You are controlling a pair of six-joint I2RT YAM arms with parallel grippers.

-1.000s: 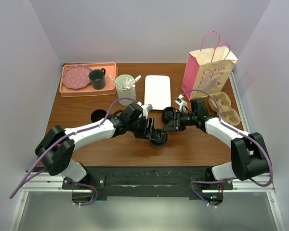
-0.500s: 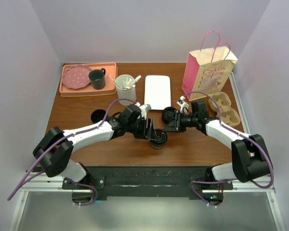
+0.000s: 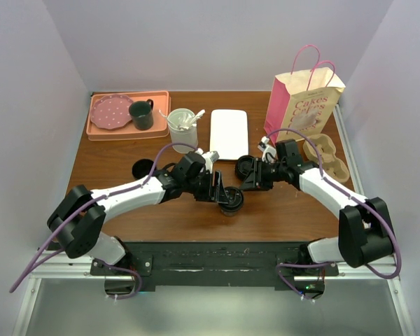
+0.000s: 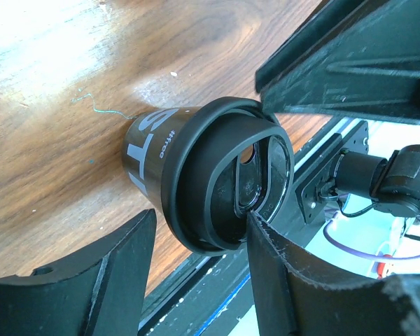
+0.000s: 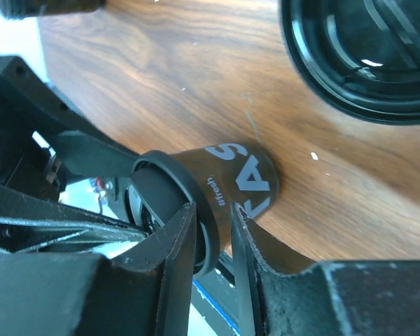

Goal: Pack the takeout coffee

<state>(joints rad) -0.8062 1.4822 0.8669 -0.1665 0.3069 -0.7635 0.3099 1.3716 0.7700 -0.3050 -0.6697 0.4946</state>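
Note:
A black takeout cup [image 3: 231, 201] with white lettering stands upright near the table's front edge, a black lid [image 4: 224, 175] on top. My left gripper [image 3: 222, 192] is open at the lid. In the left wrist view its jaws [image 4: 201, 220] straddle the rim, one finger touching the lid top. My right gripper [image 3: 243, 185] reaches in from the right. In the right wrist view its jaws [image 5: 213, 213] are nearly closed over the lid's rim, above the cup wall [image 5: 245, 182]. The cardboard cup carrier [image 3: 327, 157] sits at the right.
A second black lid [image 3: 245, 166] lies behind the right gripper and shows in the right wrist view [image 5: 364, 49]. Another dark lid [image 3: 143, 168] lies left. A pink paper bag [image 3: 301, 105], white tray [image 3: 229, 133], stirrer cup [image 3: 182, 124] and orange tray [image 3: 128, 129] stand behind.
My right arm's wrist has shifted slightly back and right while its gripper stays at the cup lid. The left arm and the cup have barely moved.

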